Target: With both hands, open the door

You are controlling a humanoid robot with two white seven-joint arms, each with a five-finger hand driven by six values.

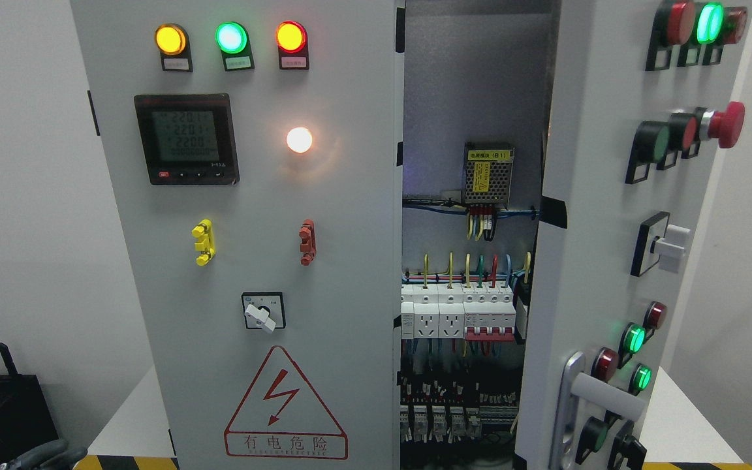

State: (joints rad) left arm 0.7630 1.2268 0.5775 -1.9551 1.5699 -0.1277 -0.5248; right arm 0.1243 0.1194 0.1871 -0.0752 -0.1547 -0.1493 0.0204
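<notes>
1. Two doors front the cabinet, and only one robot hand shows: the left hand sits at the bottom left corner, low and well apart from both doors. Its grey fingers look loosely curled around nothing, though the frame cuts most of it off.
2. The left door is shut flat towards the camera, carrying three lit lamps, a digital meter, a rotary switch and a red hazard triangle.
3. Between the doors a gap shows the cabinet interior, with breakers and coloured wiring.
4. The right door stands partly swung out, its face angled to the right. Its handle is low on the panel, long axis near upright, with a white lever projecting from it.
5. The right hand is out of sight. The handle lies up and far to the right of the left hand, so I judge a right arm the nearer choice for swinging it wider.
</notes>
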